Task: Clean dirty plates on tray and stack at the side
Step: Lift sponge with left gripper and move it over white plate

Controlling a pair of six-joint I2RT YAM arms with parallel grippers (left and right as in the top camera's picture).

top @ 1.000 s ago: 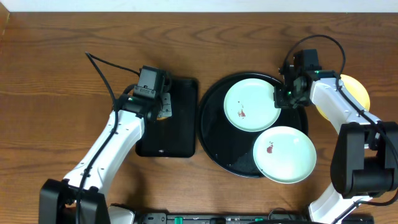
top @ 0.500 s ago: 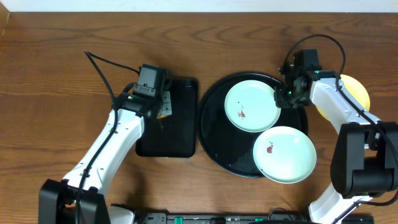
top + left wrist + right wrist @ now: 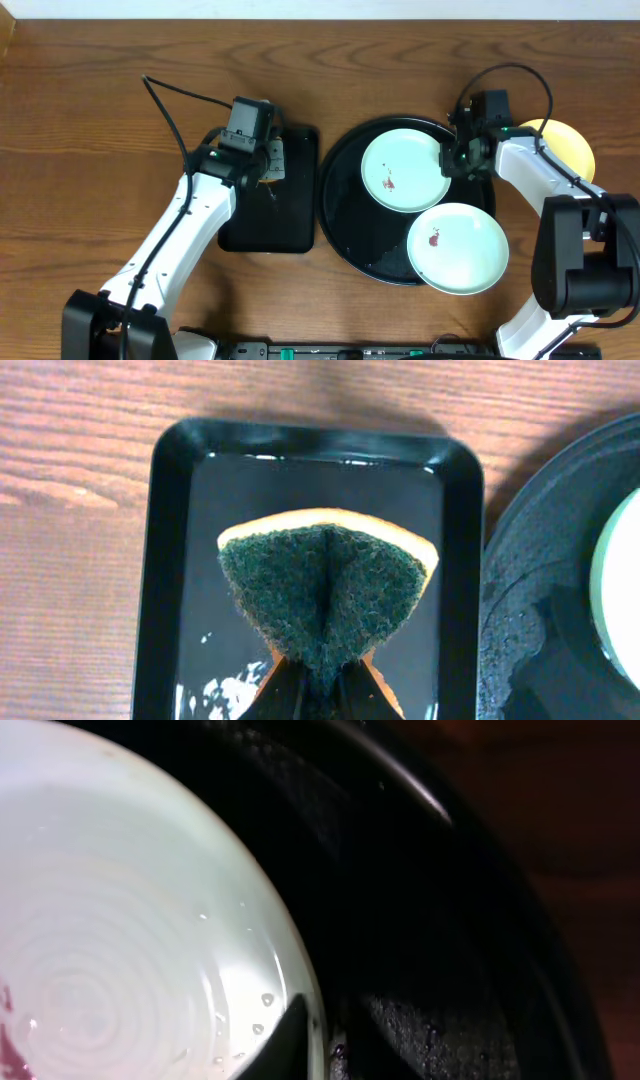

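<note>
On the round black tray lie two mint-white plates, each with a small reddish smear. The upper plate has my right gripper at its right rim. In the right wrist view that gripper is closing on the rim of the plate, one finger over the inside, the other outside above the tray. The lower plate overhangs the tray's front right edge. A pale yellow plate lies on the wood to the right, partly behind my right arm. My left gripper is shut on a folded green sponge.
A smaller rectangular black tray with wet patches sits left of the round one, under the sponge. In the left wrist view its rim is flanked by the round tray. A black cable trails at the far left.
My left gripper has shifted a little up and right over the rectangular tray with the sponge. My right wrist has settled slightly lower at the upper plate's rim.
</note>
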